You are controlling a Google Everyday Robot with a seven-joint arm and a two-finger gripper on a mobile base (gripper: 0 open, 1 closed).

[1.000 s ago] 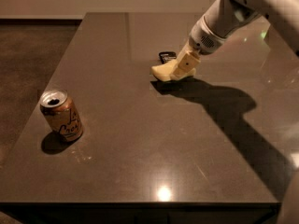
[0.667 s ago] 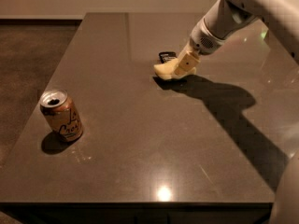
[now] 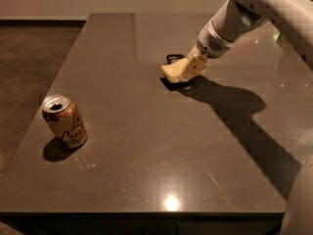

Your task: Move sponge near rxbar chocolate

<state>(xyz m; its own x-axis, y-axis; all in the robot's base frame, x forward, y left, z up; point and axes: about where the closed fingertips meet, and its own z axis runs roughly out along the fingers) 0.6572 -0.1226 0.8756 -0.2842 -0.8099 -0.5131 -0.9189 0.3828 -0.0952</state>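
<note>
The pale yellow sponge (image 3: 172,71) rests on the dark table (image 3: 146,146) right of centre at the back. My gripper (image 3: 190,71) comes down from the upper right and its cream fingers are open at the sponge's right side. The rxbar chocolate (image 3: 174,58) is a small flat black bar lying just behind the sponge; only its left part shows, the rest is hidden by the sponge and the gripper.
A copper-coloured drink can (image 3: 64,121) stands upright near the table's left edge. The arm's shadow (image 3: 234,111) falls across the right side of the table. The table's front edge runs along the bottom, with brown floor to the left.
The gripper and the sponge have shifted slightly up and right, closer to the black bar. The can has not moved.
</note>
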